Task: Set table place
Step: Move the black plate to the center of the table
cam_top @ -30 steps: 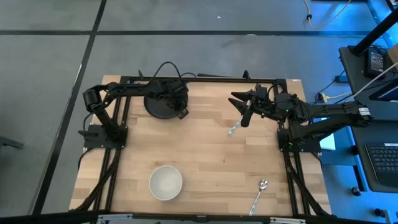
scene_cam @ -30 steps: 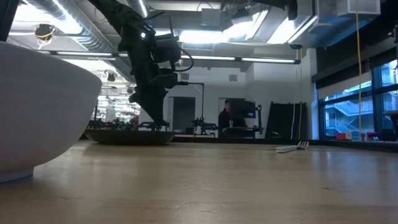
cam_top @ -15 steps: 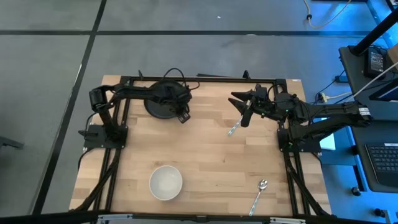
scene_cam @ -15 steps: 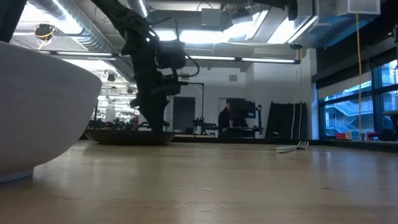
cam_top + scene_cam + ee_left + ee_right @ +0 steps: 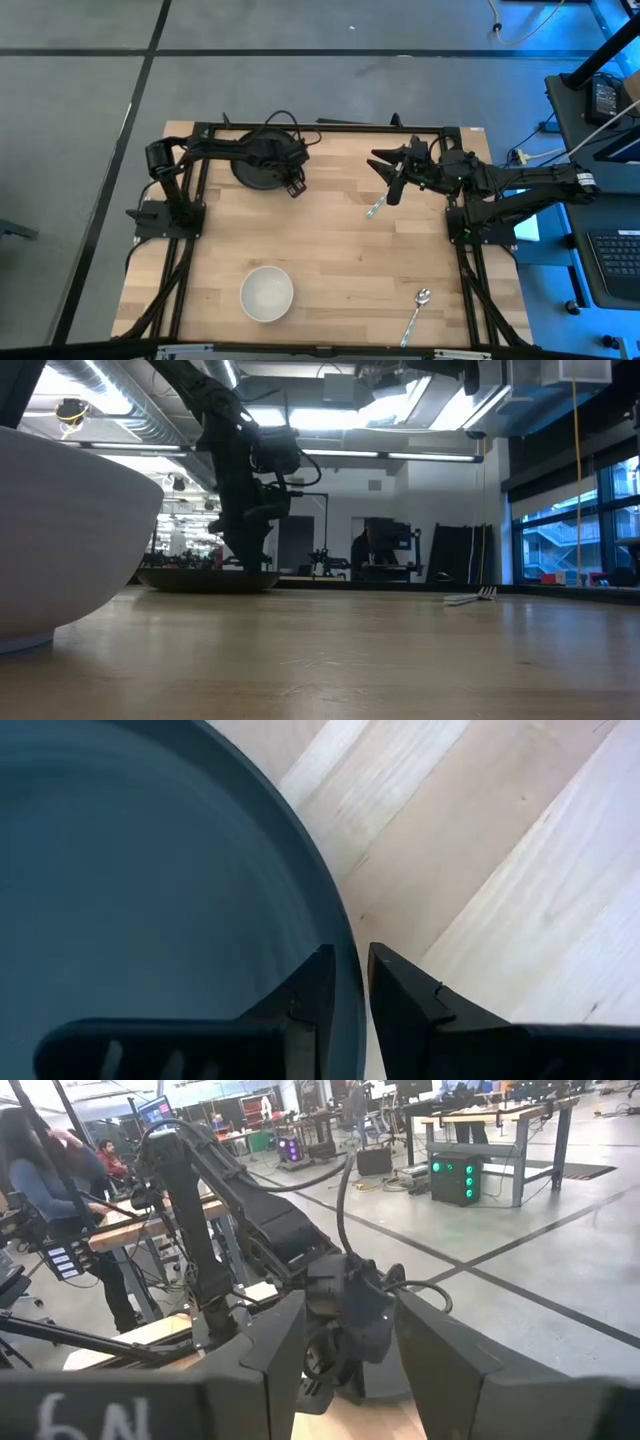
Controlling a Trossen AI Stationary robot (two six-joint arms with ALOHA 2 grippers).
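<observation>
A dark round plate (image 5: 256, 168) lies flat on the wooden table (image 5: 330, 250) at its far left. My left gripper (image 5: 289, 181) comes down on the plate's right rim and is still slightly open around it; the low view shows it (image 5: 250, 555) above the plate (image 5: 205, 580). My right gripper (image 5: 393, 186) is open and empty above the table's far right, just beyond a fork (image 5: 375, 207) that lies flat on the wood. A white bowl (image 5: 267, 293) stands near the front edge, left of centre. A spoon (image 5: 417, 312) lies at the front right. My left gripper has the plate's rim (image 5: 345, 945) on its right side between its two fingers, one finger (image 5: 305, 1005) inside the plate and one (image 5: 405, 1005) outside. The fingers come from above, pointing down. The plate rests flat on the table.
The black metal frame (image 5: 320, 127) and both arm bases stand along the table's far edge and sides. The white bowl fills the left of the low view (image 5: 70, 530). Bare wood lies in the table's middle. People and benches show in the room beyond.
My left gripper has come down a little over the plate's right rim. The plate, fork, bowl and spoon have stayed in place.
</observation>
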